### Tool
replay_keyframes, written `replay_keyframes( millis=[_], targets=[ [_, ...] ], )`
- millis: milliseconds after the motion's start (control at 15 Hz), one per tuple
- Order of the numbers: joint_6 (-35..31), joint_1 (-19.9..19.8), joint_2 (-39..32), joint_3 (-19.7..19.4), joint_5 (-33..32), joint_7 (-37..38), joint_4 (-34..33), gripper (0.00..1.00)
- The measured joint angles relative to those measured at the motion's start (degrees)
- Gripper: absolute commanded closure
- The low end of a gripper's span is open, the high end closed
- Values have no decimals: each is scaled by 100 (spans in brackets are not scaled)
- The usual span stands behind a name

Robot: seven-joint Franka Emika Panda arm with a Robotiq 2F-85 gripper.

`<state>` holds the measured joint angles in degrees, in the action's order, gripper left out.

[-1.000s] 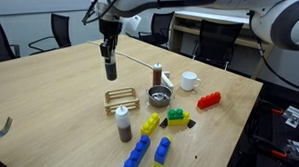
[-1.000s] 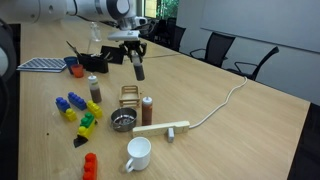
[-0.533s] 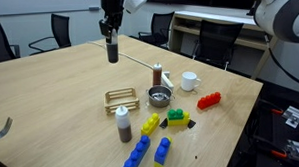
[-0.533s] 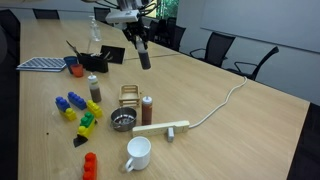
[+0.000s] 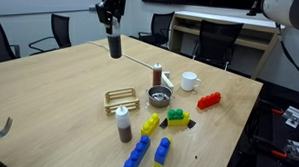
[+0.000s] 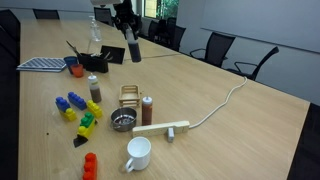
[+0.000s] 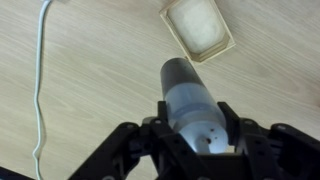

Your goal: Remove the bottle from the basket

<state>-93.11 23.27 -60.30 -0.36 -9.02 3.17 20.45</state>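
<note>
**Above the table: shaker bottle aloft in the gripper, clear of the wooden basket**

High over the wooden table point(image 5: 50, 87), the gripper point(image 5: 113, 33) is clenched on the dark shaker bottle point(image 5: 114, 47). In both exterior views the bottle hangs nearly upright from its upper end, with open air beneath it. In the wrist view the fingers point(image 7: 140, 135) press against either side of the bottle's paler end, and its darker end points down toward the tabletop.

The wooden basket point(image 5: 121, 97), low and gold-coloured, sits on the table well below the bottle and apart from it. Just beside the basket are a round metal pot point(image 5: 160, 97) and a brown white-capped bottle point(image 5: 157, 73). A brown bottle with a long white top point(image 5: 123, 124) stands near the basket's other side.

A white mug point(image 5: 189, 81) and a red block point(image 5: 209, 100) lie farther along, with a green block point(image 5: 177, 117), a yellow block point(image 5: 150, 124) and blue blocks point(image 5: 137, 154) close by. In an exterior view a power strip point(image 6: 163, 128) lies near the pot, and a white cable point(image 6: 225, 100) trails from it. The wrist view also shows a pale rectangular object point(image 7: 200, 28) on the table beyond the bottle; what it is cannot be told
</note>
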Motion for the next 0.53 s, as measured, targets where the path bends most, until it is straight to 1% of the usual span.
replay_keyframes(
  millis=[267,533],
  targets=[
    [660,55,114,82,224,104,10,73],
    [1088,62,125,262,519,104,13,73]
  ],
)
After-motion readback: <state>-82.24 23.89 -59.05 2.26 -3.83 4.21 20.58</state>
